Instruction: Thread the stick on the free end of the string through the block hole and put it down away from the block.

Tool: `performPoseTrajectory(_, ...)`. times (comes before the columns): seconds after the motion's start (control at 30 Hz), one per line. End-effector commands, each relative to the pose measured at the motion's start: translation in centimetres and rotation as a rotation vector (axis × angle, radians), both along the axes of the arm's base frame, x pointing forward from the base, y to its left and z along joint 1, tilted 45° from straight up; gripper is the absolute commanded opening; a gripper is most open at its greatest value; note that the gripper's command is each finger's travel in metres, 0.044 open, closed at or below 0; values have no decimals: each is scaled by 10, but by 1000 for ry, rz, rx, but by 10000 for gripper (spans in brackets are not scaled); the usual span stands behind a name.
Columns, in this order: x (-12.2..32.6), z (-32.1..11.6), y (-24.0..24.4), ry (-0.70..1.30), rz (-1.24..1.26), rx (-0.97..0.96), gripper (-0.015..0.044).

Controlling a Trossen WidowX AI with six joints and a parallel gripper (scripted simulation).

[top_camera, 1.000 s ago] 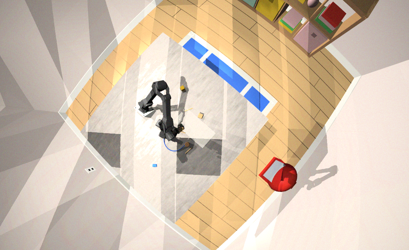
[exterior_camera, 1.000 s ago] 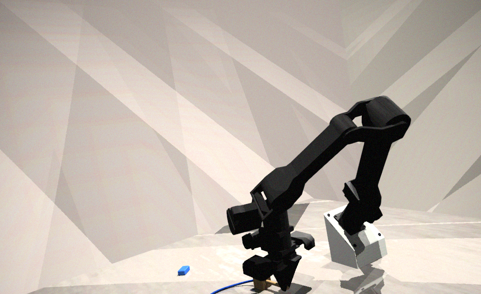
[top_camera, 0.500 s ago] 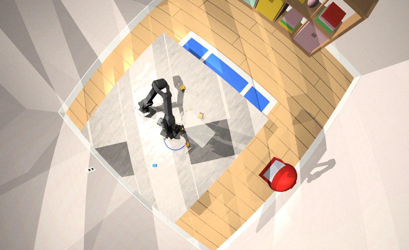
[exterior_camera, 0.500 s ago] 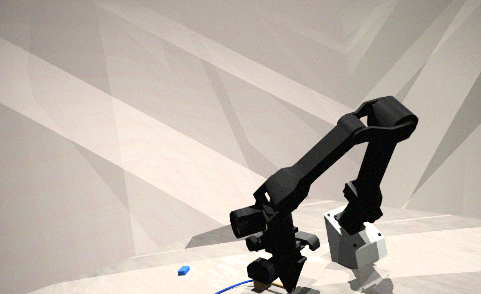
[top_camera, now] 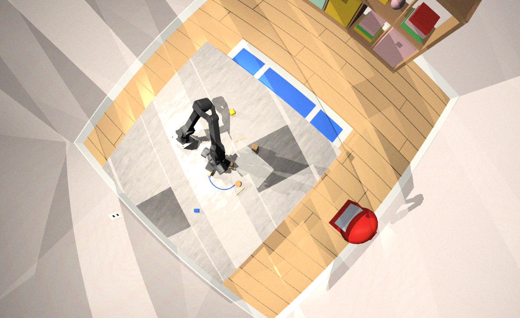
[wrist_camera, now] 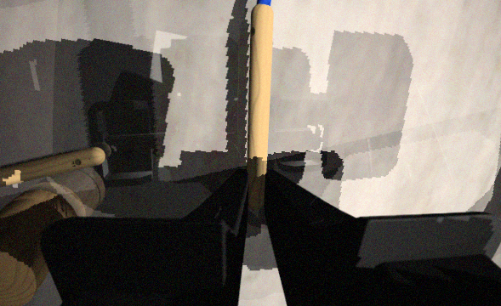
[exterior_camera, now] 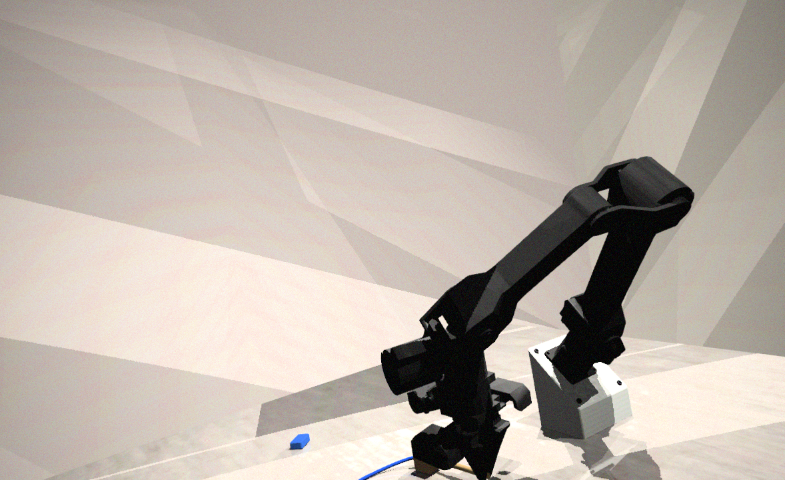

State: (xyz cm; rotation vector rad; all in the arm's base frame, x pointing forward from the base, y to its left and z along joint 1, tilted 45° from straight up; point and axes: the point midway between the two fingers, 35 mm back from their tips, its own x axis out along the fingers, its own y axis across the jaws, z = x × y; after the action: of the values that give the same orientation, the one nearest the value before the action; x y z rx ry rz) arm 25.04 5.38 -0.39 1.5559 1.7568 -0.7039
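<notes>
The gripper [top_camera: 220, 167] [exterior_camera: 483, 475] [wrist_camera: 254, 178] pinches the stick [exterior_camera: 463, 468] [wrist_camera: 260, 93] near 1 end; the blue string [top_camera: 223, 189] [exterior_camera: 386, 467] [wrist_camera: 264, 2] leaves the other. In the exterior view the block [top_camera: 210, 173] [exterior_camera: 424, 468] stands on the string side, which suggests threading is done and pulling is in hand; how much string is through cannot be told. Friction or a sideways pull could drag or tip the block, and too long a pull could shift the button [top_camera: 237, 183]. Swinging low could strike the 1 loose stick [top_camera: 233, 168] [wrist_camera: 63, 165] and wooden cylinder [top_camera: 231, 163] [wrist_camera: 8, 278] beside the fingers. The arm [top_camera: 214, 134] [exterior_camera: 538, 257] reaches out from a raised elbow, its wrist bent so the gripper points down, close to the table [top_camera: 250, 233] [exterior_camera: 347, 457].
</notes>
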Motion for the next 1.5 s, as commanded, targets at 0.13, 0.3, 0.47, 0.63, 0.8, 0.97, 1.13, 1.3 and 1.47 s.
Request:
performPoseTrajectory(0.13, 2, 9, 6, 1, 6, -2, 0)
performPoseTrajectory(0.3, 1, 12, 6, 3, 9, -3, 0)
performPoseTrajectory(0.47, -1, 11, 12, -21, -16, -2, 0)
performPoseTrajectory(0.63, -4, 9, 20, -55, -52, 5, 0)
performPoseTrajectory(0.8, -6, 9, 25, -77, -75, 12, 0)
performPoseTrajectory(0.97, -6, 9, 25, -77, -75, 12, 0)
performPoseTrajectory(1.13, -6, 9, 25, -77, -75, 12, 0)
performPoseTrajectory(1.3, -6, 9, 25, -77, -75, 12, 0)
performPoseTrajectory(1.47, -6, 9, 25, -77, -75, 12, 0)
